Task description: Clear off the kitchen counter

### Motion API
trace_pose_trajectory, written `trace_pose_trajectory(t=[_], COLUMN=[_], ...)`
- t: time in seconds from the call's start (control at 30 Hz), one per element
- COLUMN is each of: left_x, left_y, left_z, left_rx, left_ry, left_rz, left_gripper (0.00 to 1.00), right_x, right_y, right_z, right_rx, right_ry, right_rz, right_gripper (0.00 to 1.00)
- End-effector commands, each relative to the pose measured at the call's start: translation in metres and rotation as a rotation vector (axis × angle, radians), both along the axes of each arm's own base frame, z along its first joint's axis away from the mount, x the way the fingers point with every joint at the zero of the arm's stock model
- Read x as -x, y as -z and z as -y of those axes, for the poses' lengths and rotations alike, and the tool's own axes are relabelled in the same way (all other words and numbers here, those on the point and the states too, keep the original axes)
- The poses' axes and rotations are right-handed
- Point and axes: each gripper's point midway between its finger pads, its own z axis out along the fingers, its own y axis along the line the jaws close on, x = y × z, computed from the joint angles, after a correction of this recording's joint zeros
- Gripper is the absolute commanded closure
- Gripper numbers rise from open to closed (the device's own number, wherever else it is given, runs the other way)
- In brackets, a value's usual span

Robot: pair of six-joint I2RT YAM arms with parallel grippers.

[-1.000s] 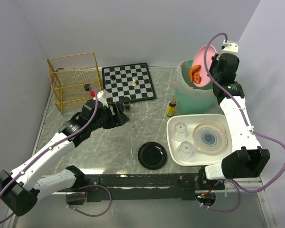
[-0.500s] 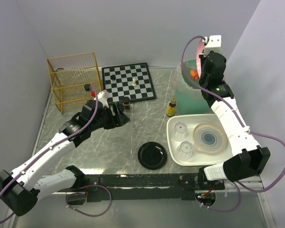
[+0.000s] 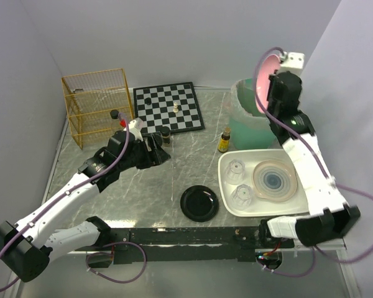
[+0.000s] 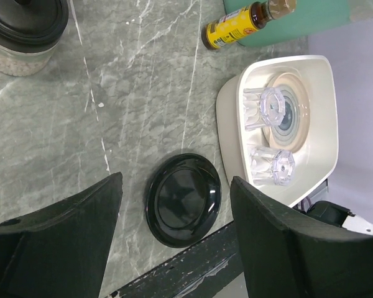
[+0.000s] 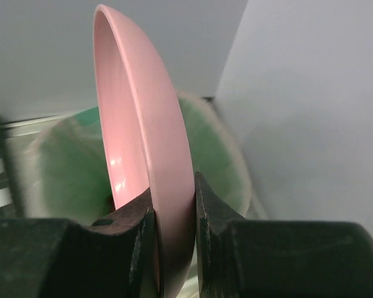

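Grey-green desk (image 3: 143, 186): marble-look and glossy, it fills the space between pale walls and carries everything listed here; both arm bases sit at its near edge.
Wire basket (image 3: 94, 102): yellow, standing at the far left corner.
Left jaws: spread wide and holding nothing, well above the desk's middle left, just off the chessboard's near edge. In the wrist view the two dark fingers (image 4: 56, 239) frame the black dish.
Jar (image 3: 166, 135): small, black-lidded, just beside the left jaws; the wrist view shows pale grains inside (image 4: 18, 59).
Chessboard (image 3: 169, 107): black and white, against the far edge, with one dark piece (image 3: 148, 99) and one pale piece (image 3: 175, 108) on it.
Black dish (image 3: 199, 203): round and shiny, alone near the near edge, just left of the tray.
Bottle (image 3: 224, 140): small, yellow-labelled, upright between the chessboard and the bin.
White tray (image 3: 227, 180): at the right near corner, holding two clear glasses (image 3: 235, 170) and a beige plate (image 3: 274, 180) with grey-blue rings.
Green bin (image 3: 248, 127): bag-lined, at the far right corner.
Right jaws: pinched narrow on the rim of a pink plate (image 3: 261, 84), held on edge above the bin's mouth; the wrist view shows both fingers (image 5: 133, 248) pressed against it.
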Motion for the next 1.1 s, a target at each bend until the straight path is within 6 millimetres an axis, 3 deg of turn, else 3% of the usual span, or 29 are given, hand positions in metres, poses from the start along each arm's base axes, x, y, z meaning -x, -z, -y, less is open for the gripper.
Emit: trace_pose_trajectory(t=[0.0, 0.13, 0.2, 0.4, 0.53, 0.6, 0.77, 1.07], left_x=[-0.003, -0.004, -0.004, -0.006, -0.007, -0.007, -0.009, -0.008], left_y=[-0.007, -0.007, -0.008, -0.005, -0.003, -0.003, -0.002, 0.005], left_z=[0.006, 0.008, 0.011, 0.016, 0.023, 0.026, 0.027, 0.027], left_rx=[0.027, 0.032, 0.038, 0.037, 0.05, 0.05, 0.03, 0.031], left_ry=[0.025, 0.037, 0.049, 0.074, 0.099, 0.113, 0.123, 0.124], left_rz=[0.033, 0.034, 0.035, 0.028, 0.015, 0.011, 0.018, 0.007], left_gripper=[0.26, 0.26, 0.27, 0.27, 0.27, 0.28, 0.28, 0.28], right_x=[0.075, 0.132, 0.16, 0.234, 0.268, 0.276, 0.282, 0.271], right_y=[-0.038, -0.004, 0.02, 0.123, 0.188, 0.206, 0.228, 0.259], right_z=[-0.022, -0.025, -0.013, 0.008, 0.022, 0.028, 0.035, 0.034], right_rx=[-0.395, -0.597, -0.657, -0.847, -0.937, -0.959, -0.957, -1.058], right_ry=[-0.125, -0.131, -0.059, 0.177, 0.339, 0.389, 0.487, 0.577], right_rz=[0.198, 0.194, 0.177, 0.055, 0.045, 0.063, 0.045, 0.111], right_gripper=[1.0, 1.0, 1.0, 1.0, 1.0, 1.0, 1.0, 1.0])
